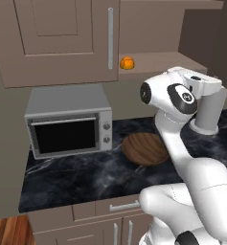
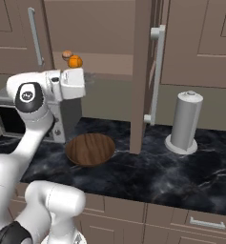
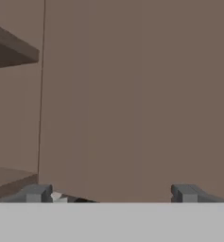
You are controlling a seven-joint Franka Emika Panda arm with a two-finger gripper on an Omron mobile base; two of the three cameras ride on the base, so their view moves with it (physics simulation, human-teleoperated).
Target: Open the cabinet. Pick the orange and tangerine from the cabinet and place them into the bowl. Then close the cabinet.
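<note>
The cabinet has its left door shut and its right door swung open, edge-on in the right base view. On its lower shelf lies a bright orange, with a smaller, duller tangerine just behind it. My gripper hovers just below and in front of that shelf, near the fruit. In the hand view the gripper is open, nothing between its fingertips, facing bare brown cabinet panel. The dark wooden bowl sits on the counter below.
A grey microwave stands left of the bowl under the shut door. A grey upright cylinder stands on the black marble counter, right of the open door. The door's silver handle juts to the right.
</note>
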